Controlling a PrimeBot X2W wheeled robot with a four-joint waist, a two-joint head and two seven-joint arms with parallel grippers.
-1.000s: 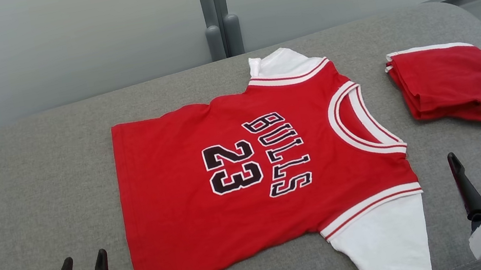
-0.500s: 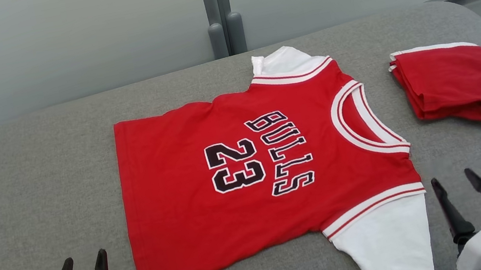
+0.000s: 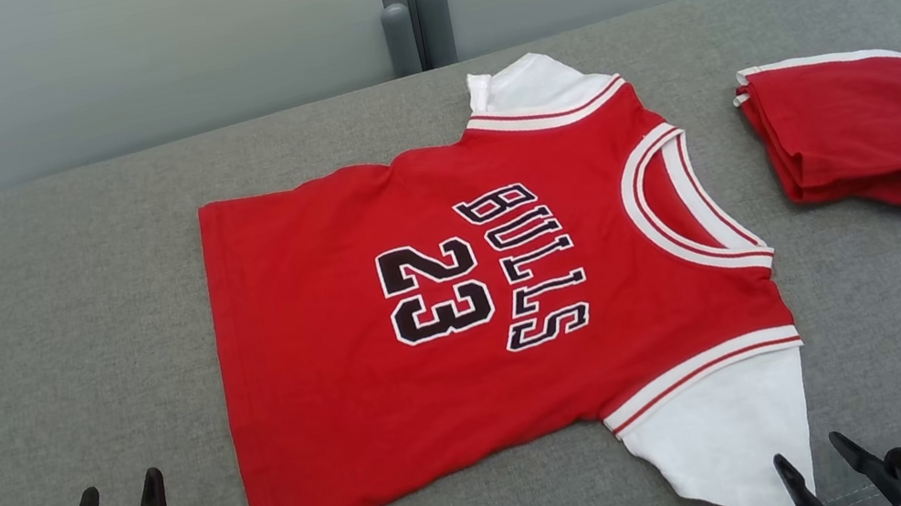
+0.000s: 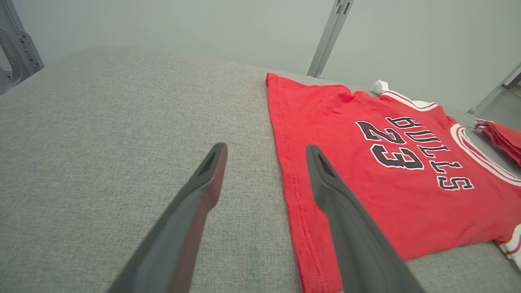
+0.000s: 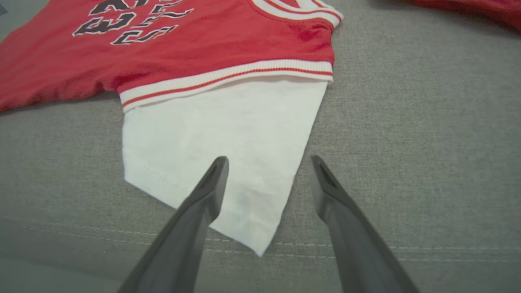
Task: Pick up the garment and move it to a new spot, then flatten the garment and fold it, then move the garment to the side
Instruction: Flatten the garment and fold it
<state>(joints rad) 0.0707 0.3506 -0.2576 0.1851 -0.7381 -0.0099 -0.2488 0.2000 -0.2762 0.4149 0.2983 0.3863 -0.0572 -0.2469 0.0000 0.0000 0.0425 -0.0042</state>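
1. Two grippers gape empty: left gripper (image 3: 120,484) near the hem (image 4: 285,162), right gripper (image 3: 806,450) at the white sleeve (image 5: 220,122).
2. Garment (image 3: 329,404) lies flat mid-cushion (image 3: 35,317); folding seems due: pinch sleeve, fold inward.

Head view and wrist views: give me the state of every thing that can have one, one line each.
Jersey: unfolded, spread flat, print up, on the grey cushion.
Near white sleeve: laid out flat, not folded in.
Folded red garment: folded, lying apart from the jersey.
Left gripper: fingers open, empty, beside the jersey's hem.
Right gripper: fingers open, empty, at the sleeve's corner.
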